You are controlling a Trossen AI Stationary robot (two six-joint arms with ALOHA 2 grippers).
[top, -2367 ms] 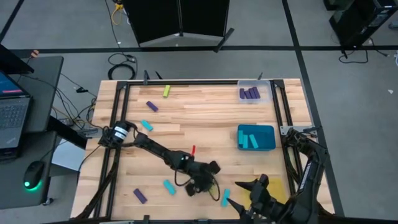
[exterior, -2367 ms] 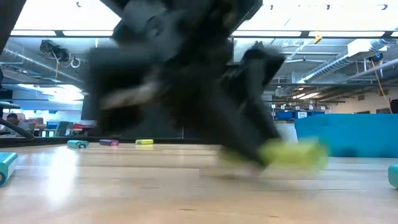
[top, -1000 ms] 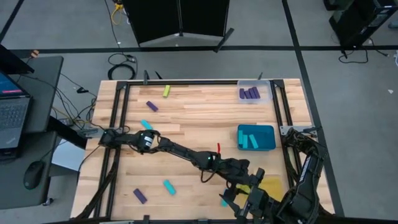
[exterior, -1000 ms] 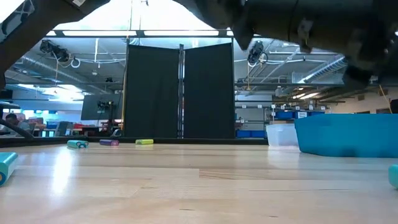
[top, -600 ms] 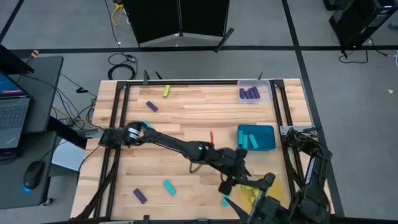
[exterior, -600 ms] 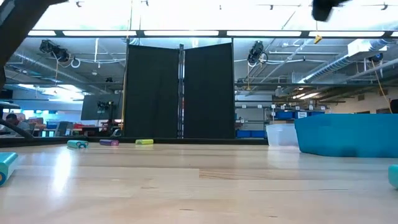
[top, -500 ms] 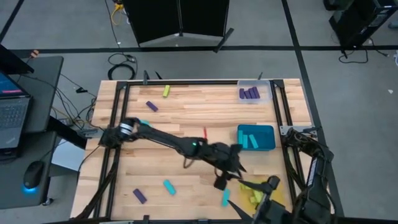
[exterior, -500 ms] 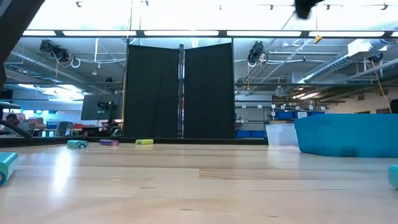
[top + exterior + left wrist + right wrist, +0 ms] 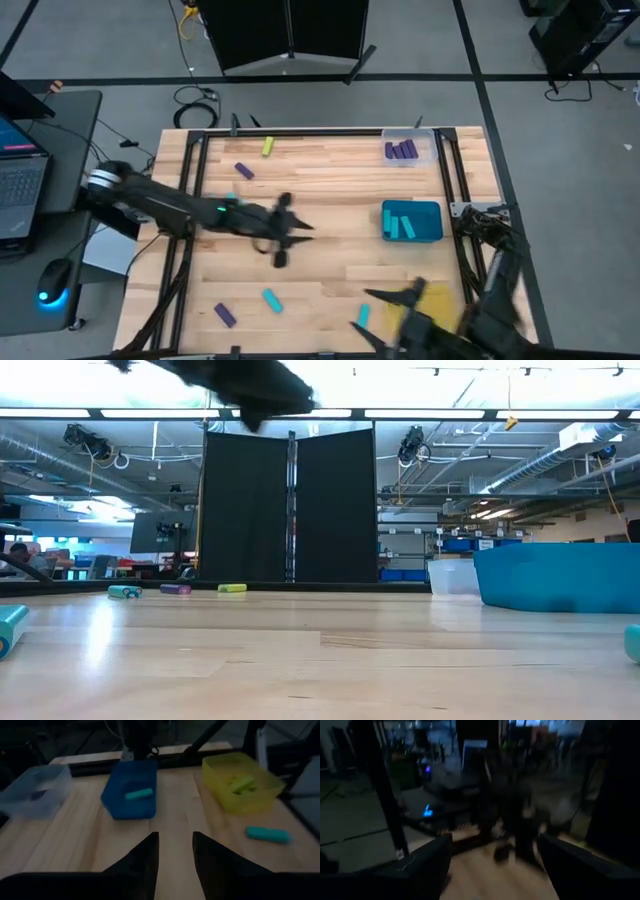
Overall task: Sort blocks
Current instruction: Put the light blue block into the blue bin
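Loose blocks lie flat on the table: a yellow-green one [image 9: 268, 147], purple ones [image 9: 244, 171] [image 9: 225, 315] and cyan ones [image 9: 236, 201] [image 9: 271, 299] [image 9: 362, 316]. Purple blocks sit in the clear tray [image 9: 425, 140], cyan ones in the teal tray [image 9: 432, 212], and yellow-green ones [image 9: 240, 784] in the yellow tray [image 9: 260, 795]. My left gripper [image 9: 298, 232] hangs open and empty above the table's middle. My right gripper [image 9: 372, 310] is open wide at the near edge, above the near cyan block.
In the low view three blocks [image 9: 175, 589] line the far side, one cyan block [image 9: 8, 628] lies at the left edge, and the teal tray [image 9: 560, 575] stands at the right. The trays line the table's right side. A laptop and a mouse sit off the left edge.
My left gripper has drawn back from beside the yellow tray at the near right, toward the table's middle and left, with the arm folding back over the left edge. The blocks on the table have stayed where they were.
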